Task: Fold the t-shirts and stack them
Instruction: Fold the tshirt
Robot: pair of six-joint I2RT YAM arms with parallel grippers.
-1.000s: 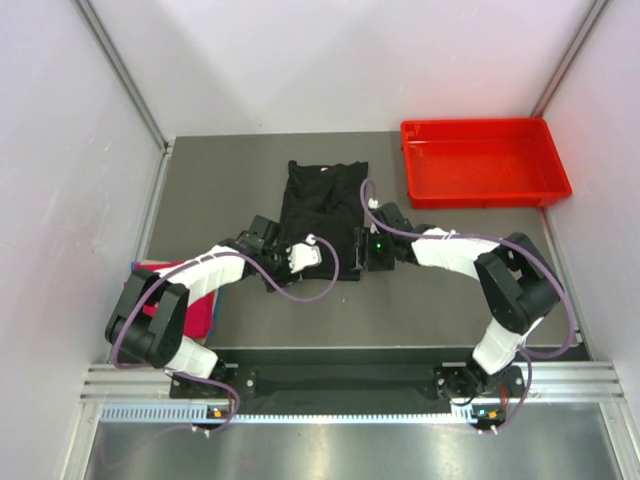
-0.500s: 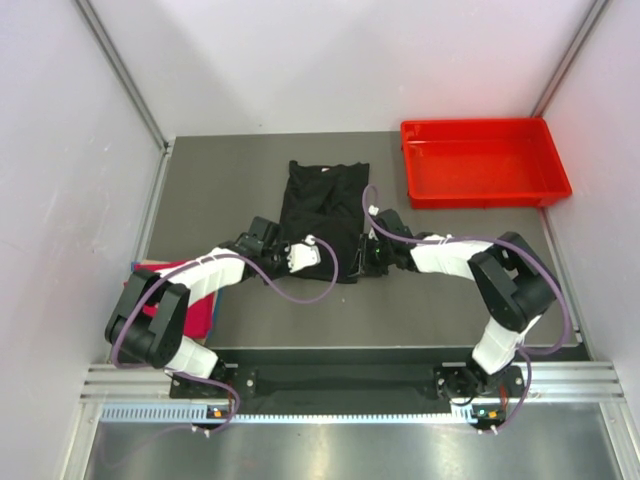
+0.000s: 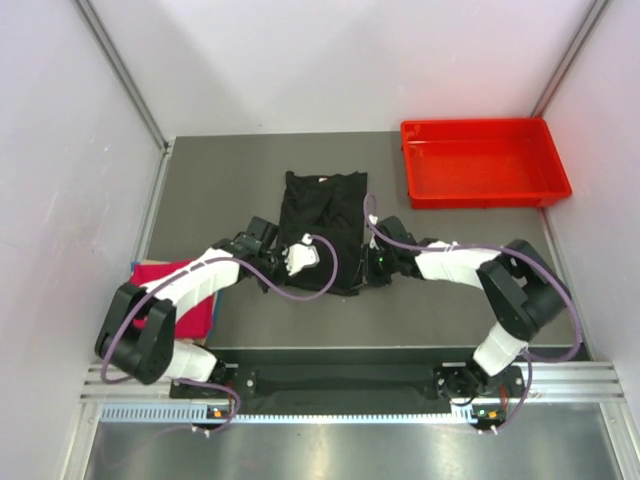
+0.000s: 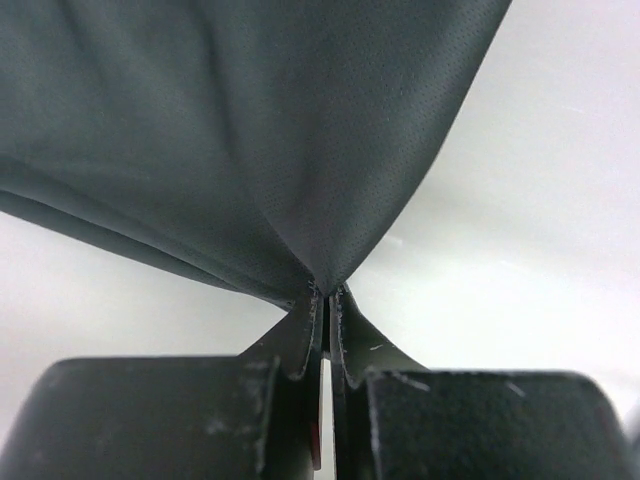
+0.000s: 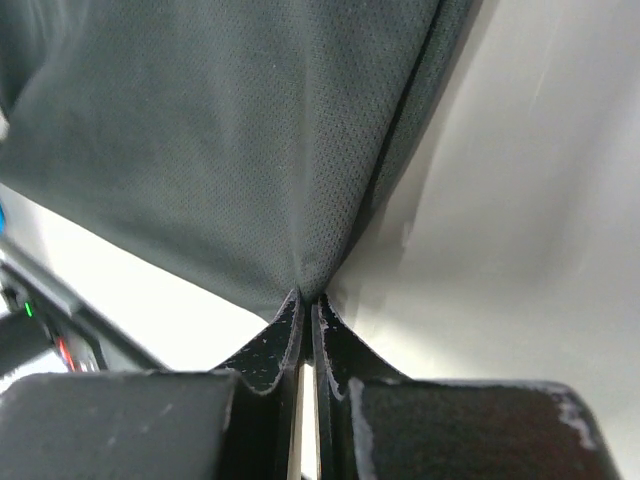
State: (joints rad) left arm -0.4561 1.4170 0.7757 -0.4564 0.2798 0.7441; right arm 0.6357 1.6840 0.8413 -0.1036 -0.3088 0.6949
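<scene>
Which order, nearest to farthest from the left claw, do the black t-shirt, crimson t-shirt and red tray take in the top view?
1. The black t-shirt, mid-table: its near edge is pinched in the left claw.
2. The crimson t-shirt, near left, beneath the left arm.
3. The red tray, far right corner.

A grey table (image 3: 220, 180) carries three things. A black t-shirt (image 3: 322, 215) lies near its middle, a red plastic tray (image 3: 484, 165) sits in the far right corner, and a crimson t-shirt (image 3: 198, 312) rests at the near left edge.
</scene>
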